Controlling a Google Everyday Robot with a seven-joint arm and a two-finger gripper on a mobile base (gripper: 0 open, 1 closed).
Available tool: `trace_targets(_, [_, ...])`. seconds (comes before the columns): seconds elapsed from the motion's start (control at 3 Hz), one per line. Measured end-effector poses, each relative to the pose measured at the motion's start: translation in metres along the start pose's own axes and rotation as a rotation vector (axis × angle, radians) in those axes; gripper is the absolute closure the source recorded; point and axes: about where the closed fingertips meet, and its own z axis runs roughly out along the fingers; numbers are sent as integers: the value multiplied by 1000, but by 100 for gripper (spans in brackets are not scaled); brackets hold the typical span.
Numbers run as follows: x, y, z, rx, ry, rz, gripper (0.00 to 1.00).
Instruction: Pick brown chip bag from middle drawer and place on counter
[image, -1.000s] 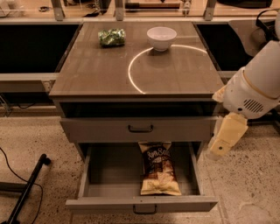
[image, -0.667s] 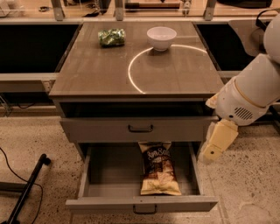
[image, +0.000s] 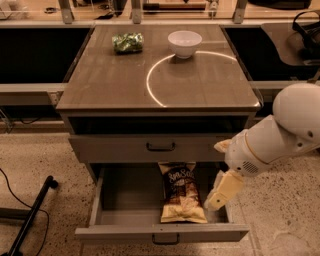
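The brown chip bag (image: 181, 192) lies flat in the pulled-out middle drawer (image: 120, 233), right of centre, with its long side running front to back. My gripper (image: 216, 201) hangs at the end of the white arm, over the right part of the drawer, just right of the bag's front half and apart from it. It holds nothing that I can see. The counter (image: 200, 85) is the grey-brown top above, with a bright curved line across it.
A white bowl (image: 184, 43) and a small green shiny packet (image: 127, 42) stand at the back of the counter. A shut drawer front (image: 115, 148) overhangs the back of the open drawer. A black stand leg (image: 30, 215) lies on the floor at left.
My arm and gripper have moved left and down, from beside the cabinet's right side to over the right part of the open drawer. The bag has not moved.
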Motion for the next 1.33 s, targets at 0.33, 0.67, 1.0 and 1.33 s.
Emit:
trace_targets(0.33, [3,2,61,-57,-82,30,0])
trace_targets(0.67, [5,0,64,-55,-81,36,0])
trace_targets(1.0, [16,-6,81,-46,-75,67,0])
trace_targets(1.33, [40,-19,108,-23,-61,108,0])
